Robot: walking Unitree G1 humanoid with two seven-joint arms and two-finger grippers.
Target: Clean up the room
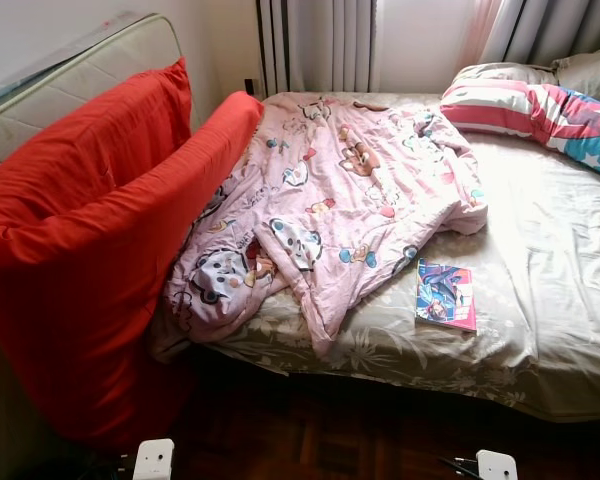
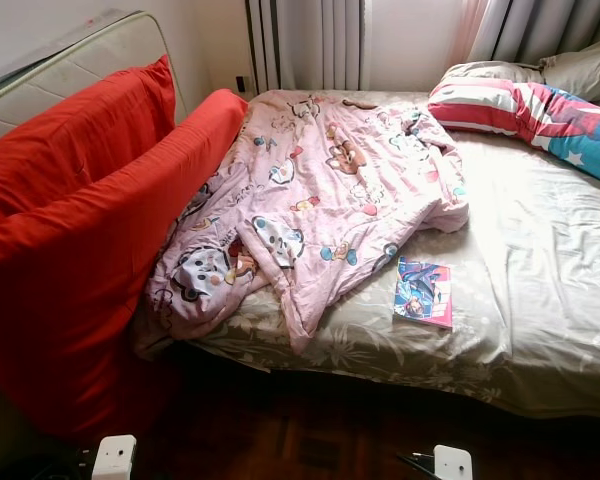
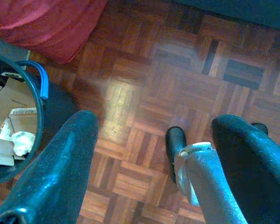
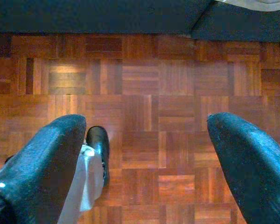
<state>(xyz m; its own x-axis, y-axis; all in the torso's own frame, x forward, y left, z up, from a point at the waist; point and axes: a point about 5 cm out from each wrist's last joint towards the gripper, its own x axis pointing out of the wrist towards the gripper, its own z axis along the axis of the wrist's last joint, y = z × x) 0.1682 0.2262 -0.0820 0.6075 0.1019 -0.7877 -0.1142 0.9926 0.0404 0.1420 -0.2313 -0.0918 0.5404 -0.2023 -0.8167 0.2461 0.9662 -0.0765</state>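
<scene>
— Two eye views first: what is ahead?

— Both show a bed (image 1: 540, 330) with a patterned sheet, seen from its foot. A pink cartoon quilt (image 1: 330, 200) lies crumpled across it, one corner hanging over the near edge. A thin book (image 1: 446, 295) lies flat on the sheet just beside the quilt's near end. A striped pillow (image 1: 530, 112) rests at the far side, with grey pillows behind it. A big red cushion (image 1: 90, 250) leans against the bed's left side, touching the quilt. Curtains (image 1: 320, 45) hang beyond.

— And the left wrist view?

— The left gripper (image 3: 154, 154) hangs over a parquet floor (image 3: 144, 93), its fingers spread apart and holding nothing. Beside one finger sits a dark bin (image 3: 18, 121) with a blue handle, holding cardboard and crumpled paper. The red cushion's lower edge lies beyond the bin.

— The right wrist view?

— The right gripper (image 4: 144, 154) also hangs over parquet, fingers spread wide and empty. Ahead of it runs the dark underside of the bed.
</scene>
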